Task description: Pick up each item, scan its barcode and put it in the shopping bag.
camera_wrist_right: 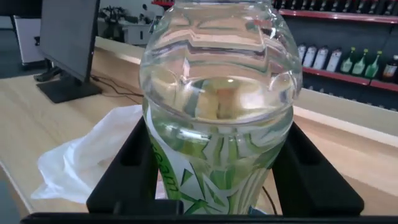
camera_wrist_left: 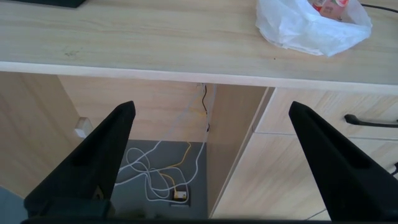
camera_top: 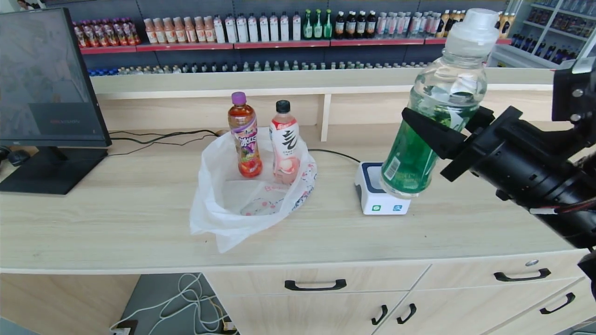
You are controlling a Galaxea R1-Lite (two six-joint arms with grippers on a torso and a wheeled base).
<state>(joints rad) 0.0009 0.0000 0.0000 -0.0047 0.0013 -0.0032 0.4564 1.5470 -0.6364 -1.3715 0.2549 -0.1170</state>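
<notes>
– Over the scanner (camera_top: 375, 197), what is that arm holding up?
– That's the green bottle (camera_top: 409, 163): clear ribbed plastic with a pale cap and a green leafy label. It is tilted, and its base hangs just above the small white box, hiding the far corner. The right gripper (camera_top: 454, 128) has its black jaws pinching the bottle round the middle.
– Any barcode?
– There's a white patch low on the label, too small to read.
– And the shopping bag (camera_top: 223, 204)?
– It's thin, crinkled white film, slumped open on the pale wood counter (camera_top: 116, 218) near the scanner. A purple-capped bottle (camera_top: 244, 137) and a black-capped bottle (camera_top: 285, 139) stand upright inside. I can't tell if they touch.
– The other arm?
– The left gripper (camera_wrist_left: 211, 109) is held above counter height, just out past the front edge, jaws spread wide.
</notes>
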